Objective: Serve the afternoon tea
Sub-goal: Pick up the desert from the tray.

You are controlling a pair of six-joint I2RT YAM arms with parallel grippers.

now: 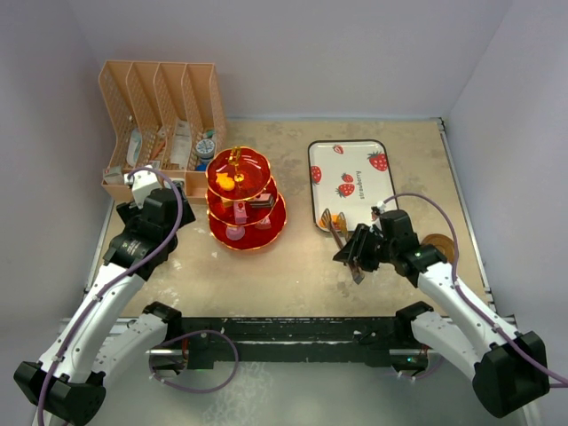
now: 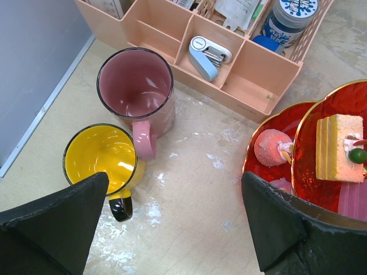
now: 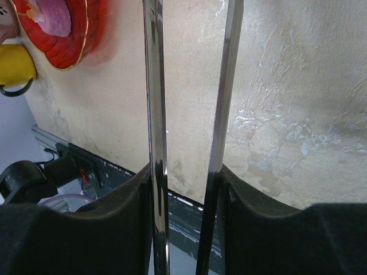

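Stand (image 1: 246,209), three-tier, red translucent, gold rims: upright on the bench (image 1: 293,266), left of centre. It carries toy sweets, including a yellow sponge slice (image 2: 338,146) and a pink ball sweet (image 2: 269,148).

Pink mug (image 2: 152,114) and yellow mug (image 2: 100,157): upright and empty at the far left, just beside each other. The yellow one is nearer, and the peach organiser (image 2: 252,74) is beyond them.

Strawberry tray (image 1: 355,167): right of the stand, well apart from it.

Left end effector (image 2: 175,189): released, jaws spread wide, hanging over bare bench between the mugs and the stand, touching neither.

Right end effector (image 3: 186,172): clenched on the metal tongs (image 3: 153,86), both blades pinched between its pads, near the tray's near-left corner. The blades point away and slightly left, over the tray. Their tips lie outside the wrist view, so any load cannot be told.

Hazards, as judged:
- The mugs stand so close that closing on one may shove or tip the other.
- The left jaw nearest the stand may catch a gold rim and rock the tiers, spilling sweets.
- The tongs are smooth and long, so they may twist or slip in the pads.
- A blade reaching in low may strike the stand's rim.
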